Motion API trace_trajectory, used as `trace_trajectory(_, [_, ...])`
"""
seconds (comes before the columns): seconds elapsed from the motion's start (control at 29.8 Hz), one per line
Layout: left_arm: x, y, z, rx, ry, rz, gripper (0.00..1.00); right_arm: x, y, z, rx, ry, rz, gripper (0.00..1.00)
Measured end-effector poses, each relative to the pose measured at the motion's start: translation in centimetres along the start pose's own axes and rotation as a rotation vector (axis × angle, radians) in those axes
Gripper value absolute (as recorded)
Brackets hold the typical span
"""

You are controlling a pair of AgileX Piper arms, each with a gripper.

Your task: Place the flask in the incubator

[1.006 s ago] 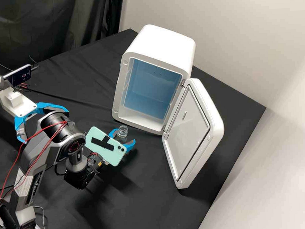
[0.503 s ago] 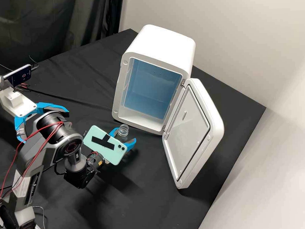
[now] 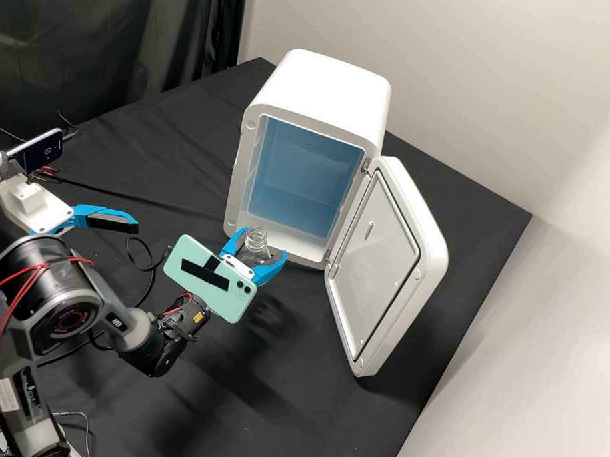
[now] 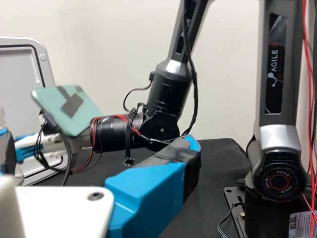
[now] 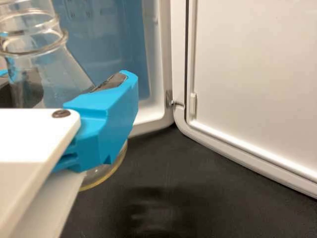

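A clear glass flask (image 3: 255, 239) hangs just above the bench, with my right gripper (image 3: 256, 252) shut on its body. It sits right at the lower front lip of the white incubator (image 3: 327, 88), whose blue inside (image 3: 303, 175) faces it. The door (image 3: 386, 252) is swung wide open to the right. In the right wrist view the flask (image 5: 34, 64) stands upright between the blue fingers (image 5: 106, 116), with the blue chamber (image 5: 104, 39) and the door (image 5: 252, 74) close behind. My left gripper (image 3: 91, 226) rests open at the far left, away from the flask.
A mint-green phone (image 3: 210, 277) is strapped to the right wrist; it shows in the left wrist view (image 4: 67, 106) too. Another phone (image 3: 41, 149), with cables by it, is mounted on the left wrist. The bench edge (image 3: 456, 343) runs close behind the open door.
The right arm has lifted the flask off the bench and carried it up to the incubator's opening. Its elbow has dropped lower and leftward. The left gripper has stayed put.
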Motion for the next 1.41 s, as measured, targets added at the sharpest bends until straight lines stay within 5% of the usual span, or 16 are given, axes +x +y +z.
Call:
trace_trajectory(0.8, [0.0, 0.0, 0.0, 0.0, 0.0, 0.0, 1.0, -0.2, 0.4, -0.2, 0.01, 0.016, 0.001, 0.0])
trace_trajectory(1.41, [0.0, 0.0, 0.0, 0.0, 0.0, 0.0, 1.0, 4.9, 0.7, -0.2, 0.013, -0.007, 0.088, 0.0])
